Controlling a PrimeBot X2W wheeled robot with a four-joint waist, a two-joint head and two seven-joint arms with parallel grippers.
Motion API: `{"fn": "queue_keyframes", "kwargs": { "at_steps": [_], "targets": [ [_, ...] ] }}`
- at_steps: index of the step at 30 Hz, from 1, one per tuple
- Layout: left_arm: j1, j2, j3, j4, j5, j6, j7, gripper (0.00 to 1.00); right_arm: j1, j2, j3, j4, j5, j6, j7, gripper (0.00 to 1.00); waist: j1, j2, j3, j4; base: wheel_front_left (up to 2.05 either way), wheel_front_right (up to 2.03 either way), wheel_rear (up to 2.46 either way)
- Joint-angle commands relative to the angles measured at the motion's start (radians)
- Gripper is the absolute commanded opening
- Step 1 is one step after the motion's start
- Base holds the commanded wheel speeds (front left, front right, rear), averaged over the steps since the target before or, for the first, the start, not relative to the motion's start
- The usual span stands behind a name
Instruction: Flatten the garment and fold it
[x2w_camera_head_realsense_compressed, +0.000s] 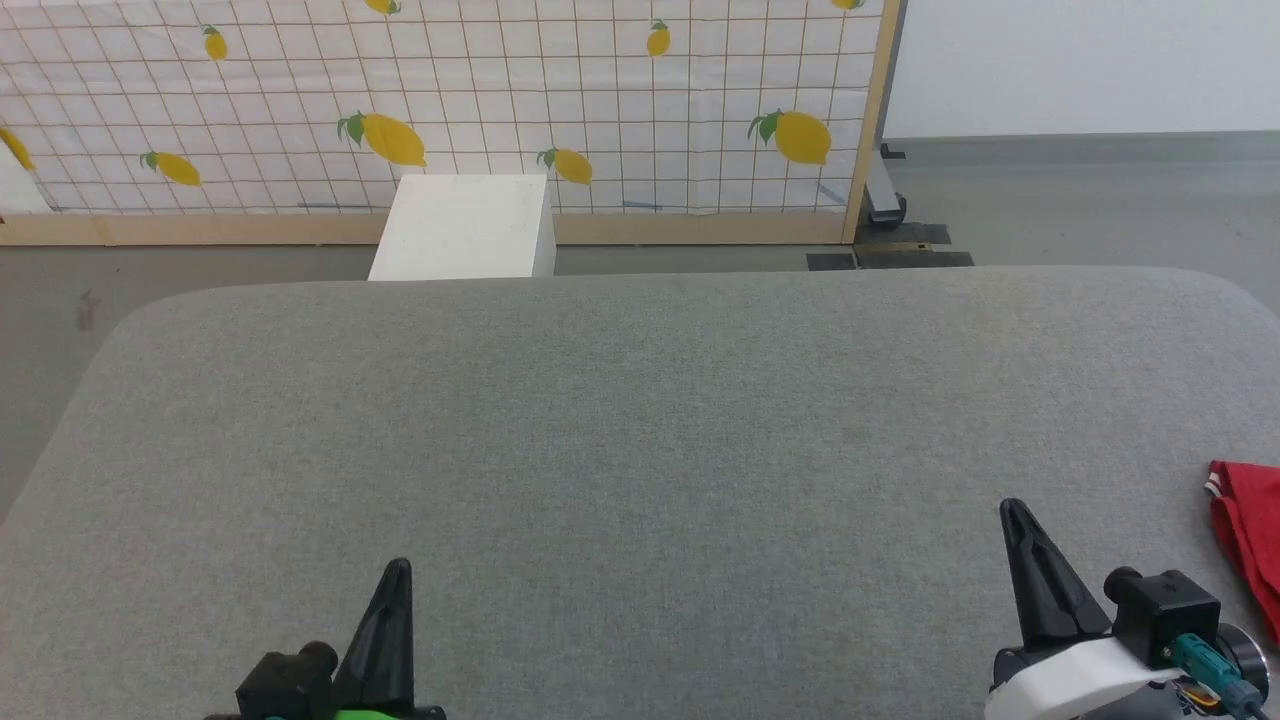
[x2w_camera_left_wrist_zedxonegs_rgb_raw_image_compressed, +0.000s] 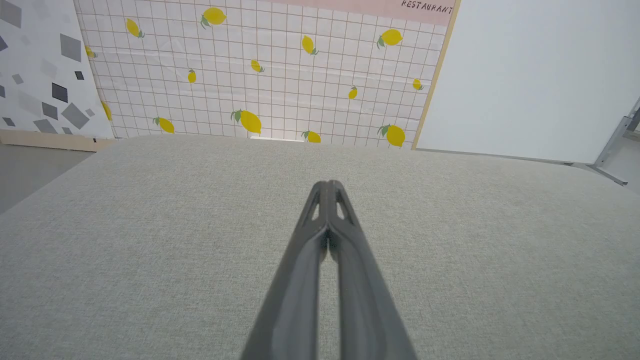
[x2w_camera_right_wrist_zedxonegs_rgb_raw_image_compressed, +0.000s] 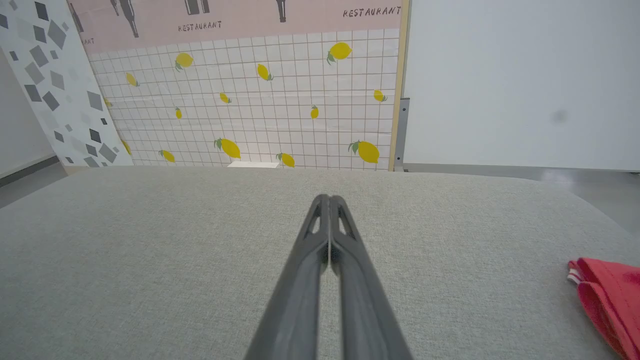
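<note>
Presently, the grey fabric-covered surface (x2w_camera_head_realsense_compressed: 640, 420) carries one item, the garment (x2w_camera_head_realsense_compressed: 1245, 530), lying at the surface's right edge towards the near right corner. Red cloth shows there, with a short run of red-white striped trim (x2w_camera_head_realsense_compressed: 1213, 485) at its far corner. The visible part runs lengthwise along the right edge, far to near. The rest passes out of the head view, so the garment's full long axis and facing cannot be told, and no lettering can be seen.

The left gripper (x2w_camera_head_realsense_compressed: 398, 570) sits at the near edge, left of centre, with its fingers pressed together and holding nothing. The right gripper (x2w_camera_head_realsense_compressed: 1010, 508) sits at the near edge towards the right, fingers likewise together and empty, near the garment but apart from it. Both point towards the far edge. Bare fabric lies between the right gripper and the garment, with no obstruction on it.

Beyond the far edge, a white box (x2w_camera_head_realsense_compressed: 465, 228) stands on the grey floor (x2w_camera_head_realsense_compressed: 1050, 200). Behind it is a lemon-print panel (x2w_camera_head_realsense_compressed: 450, 100) in a wooden frame, and a plain white wall (x2w_camera_head_realsense_compressed: 1080, 60) lies to its right.
</note>
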Motion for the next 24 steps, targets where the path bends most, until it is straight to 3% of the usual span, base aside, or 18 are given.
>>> {"fn": "queue_keyframes", "kwargs": {
  "at_steps": [1,24],
  "targets": [
    [-0.023,-0.001,0.004,-0.003,0.007,0.006,0.007,0.00,-0.012,0.004,0.000,-0.008,-0.012,0.000,0.006,0.00,0.0000,0.0000,0.001,0.001,0.00,0.00,0.00],
    [-0.058,-0.001,0.011,-0.006,0.043,0.022,0.053,0.00,-0.028,0.010,0.001,-0.029,-0.034,-0.001,0.044,0.00,0.0000,0.0000,0.015,0.010,0.00,0.00,0.00]
  ]
}}
